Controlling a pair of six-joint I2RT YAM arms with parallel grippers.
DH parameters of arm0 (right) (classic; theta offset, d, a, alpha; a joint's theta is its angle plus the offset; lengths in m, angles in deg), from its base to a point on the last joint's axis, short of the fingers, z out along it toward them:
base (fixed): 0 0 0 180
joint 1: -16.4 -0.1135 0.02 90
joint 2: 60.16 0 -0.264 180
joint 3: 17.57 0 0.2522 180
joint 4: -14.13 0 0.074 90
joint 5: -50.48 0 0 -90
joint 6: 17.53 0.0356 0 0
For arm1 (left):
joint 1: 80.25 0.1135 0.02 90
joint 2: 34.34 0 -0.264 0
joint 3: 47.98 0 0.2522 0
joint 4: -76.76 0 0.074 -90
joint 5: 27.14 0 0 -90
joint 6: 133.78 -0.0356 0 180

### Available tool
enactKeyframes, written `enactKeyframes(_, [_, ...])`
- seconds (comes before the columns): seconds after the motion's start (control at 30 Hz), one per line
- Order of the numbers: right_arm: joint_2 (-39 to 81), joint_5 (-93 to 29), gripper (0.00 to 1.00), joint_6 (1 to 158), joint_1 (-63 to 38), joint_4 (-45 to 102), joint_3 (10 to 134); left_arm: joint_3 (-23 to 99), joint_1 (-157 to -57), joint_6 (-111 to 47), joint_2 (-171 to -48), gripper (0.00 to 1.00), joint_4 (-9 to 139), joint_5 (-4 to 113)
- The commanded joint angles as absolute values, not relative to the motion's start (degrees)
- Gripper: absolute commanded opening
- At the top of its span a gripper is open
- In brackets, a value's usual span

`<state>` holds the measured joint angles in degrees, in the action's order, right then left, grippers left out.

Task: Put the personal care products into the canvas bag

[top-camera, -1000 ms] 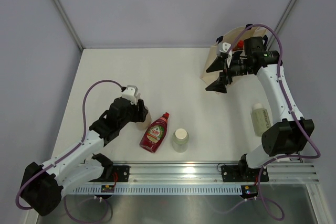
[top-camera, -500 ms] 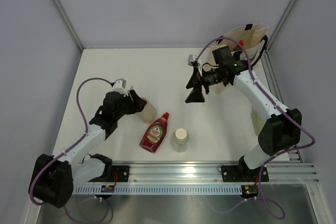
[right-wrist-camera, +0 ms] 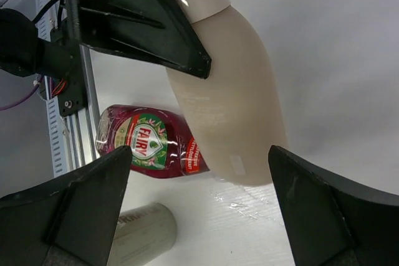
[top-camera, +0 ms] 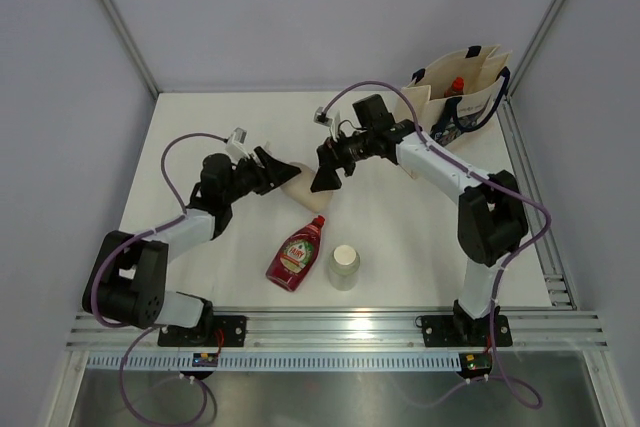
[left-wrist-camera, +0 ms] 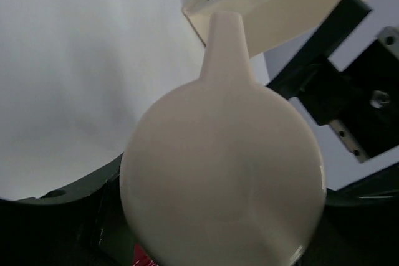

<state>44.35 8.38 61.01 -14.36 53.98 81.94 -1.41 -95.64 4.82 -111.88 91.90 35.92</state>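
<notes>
My left gripper (top-camera: 282, 169) is shut on the beige pump bottle (top-camera: 306, 188) and holds it tilted near the table's middle. The bottle fills the left wrist view (left-wrist-camera: 224, 172). My right gripper (top-camera: 326, 165) is open, its jaws wide on either side of the bottle's lower body (right-wrist-camera: 230, 104) without touching it. A red teardrop bottle (top-camera: 297, 252) lies just below, also in the right wrist view (right-wrist-camera: 146, 141). A pale white-capped bottle (top-camera: 343, 267) stands beside it. The canvas bag (top-camera: 470, 97) stands at the far right with a red cap (top-camera: 457, 84) showing inside.
A metal rail (top-camera: 340, 327) runs along the near edge. Grey walls close the table at the back and sides. The right arm's elbow (top-camera: 490, 217) hangs over the table's right side. The left gripper's black finger (right-wrist-camera: 137, 23) crosses the right wrist view.
My left arm carried the beige bottle right, toward the centre. My right arm swung left from the bag and now straddles that bottle with open jaws.
</notes>
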Motion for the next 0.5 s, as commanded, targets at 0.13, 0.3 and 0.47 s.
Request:
enactKeyframes(0.13, [48.2, 9.4, 1.0, 52.2, -14.4, 55.9, 87.3, 6.4, -94.5, 15.4, -115.4, 0.0, 116.7, 23.4])
enactKeyframes(0.3, [49.5, 6.5, 0.99, 49.5, -14.6, 54.7, 88.6, 8.6, -94.5, 18.7, -118.0, 0.0, 119.9, 20.7])
enactKeyframes(0.47, [50.9, 5.3, 1.0, 48.2, -16.2, 54.2, 89.4, 9.3, -94.5, 24.2, -120.6, 0.0, 126.7, 20.1])
